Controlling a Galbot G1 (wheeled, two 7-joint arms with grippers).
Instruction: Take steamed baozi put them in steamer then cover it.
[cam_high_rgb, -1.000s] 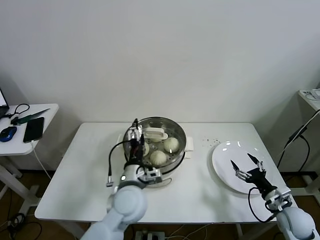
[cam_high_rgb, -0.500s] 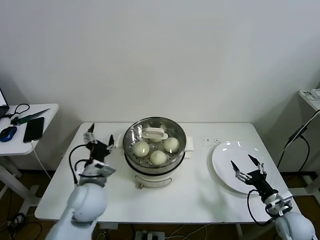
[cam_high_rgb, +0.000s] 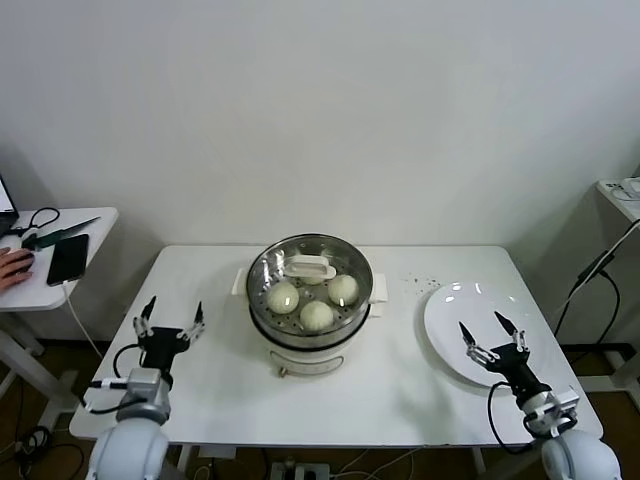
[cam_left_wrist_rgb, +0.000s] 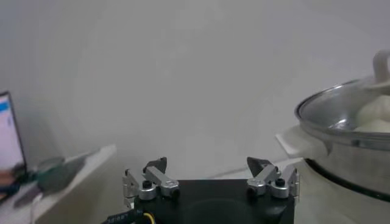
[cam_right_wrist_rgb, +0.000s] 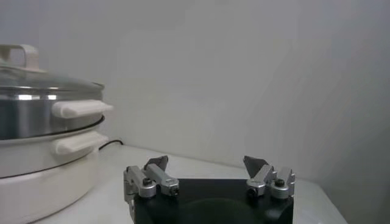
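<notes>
**At frame centre: covered steamer with both grippers apart**

At the centre of the head view, the steamer (cam_high_rgb: 309, 310) is sitting on a white table (cam_high_rgb: 400, 390), its glass cover (cam_high_rgb: 310, 272) resting on top. Four steamed baozi (cam_high_rgb: 316, 314) are showing through it. Lower left, the left gripper (cam_high_rgb: 169, 321) is moving away with fingers spread, holding nothing. Lower right, the right gripper (cam_high_rgb: 490, 334) is hovering, fingers likewise spread and empty, over a white plate (cam_high_rgb: 450, 305).

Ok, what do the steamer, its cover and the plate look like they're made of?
Steamer: shiny metal wall, likely stainless steel, judging by its mirror-like reflections; its base looks like matte white plastic.
Cover: clear, probably glass, since the baozi show through it; it has a metal rim and a white handle, likely plastic.
Plate: glossy white with bright glints, perhaps ceramic or melamine.
</notes>
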